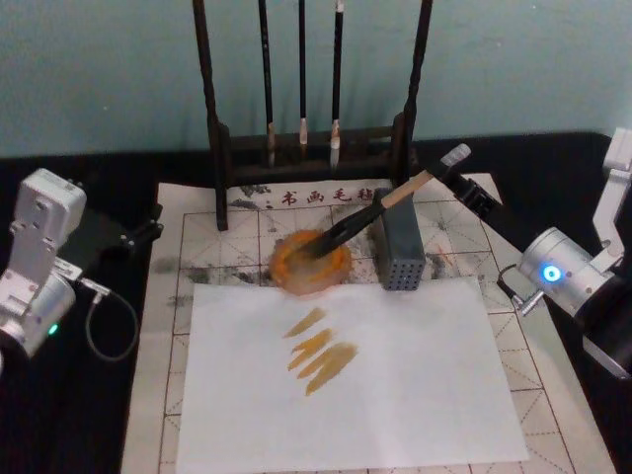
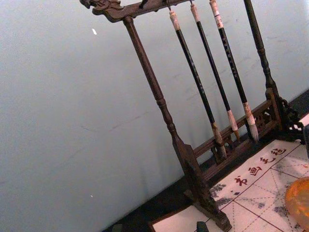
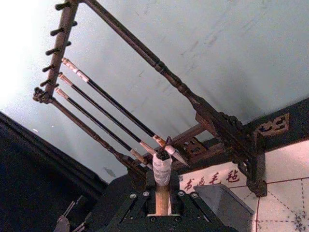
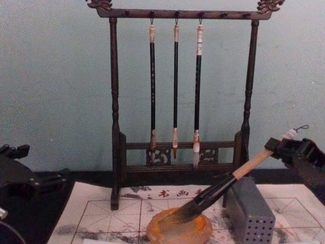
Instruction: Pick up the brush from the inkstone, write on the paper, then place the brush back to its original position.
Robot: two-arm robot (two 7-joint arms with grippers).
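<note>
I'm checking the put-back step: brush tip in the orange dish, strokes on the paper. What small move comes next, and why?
Probably open the right gripper and let go. The brush has its bristles in the dish, its handle seems to rest on the grey box, and brown strokes mark the paper. The left gripper is parked far left.

Covered and cropped
The writing mat is partly covered by a white sheet (image 1: 395, 395); the inkstone (image 4: 203, 229) is cut by the chest view's lower edge; the brush (image 3: 162, 169) is cut off at the right wrist view's edge, where it is clamped by the right gripper (image 3: 162, 198)
</note>
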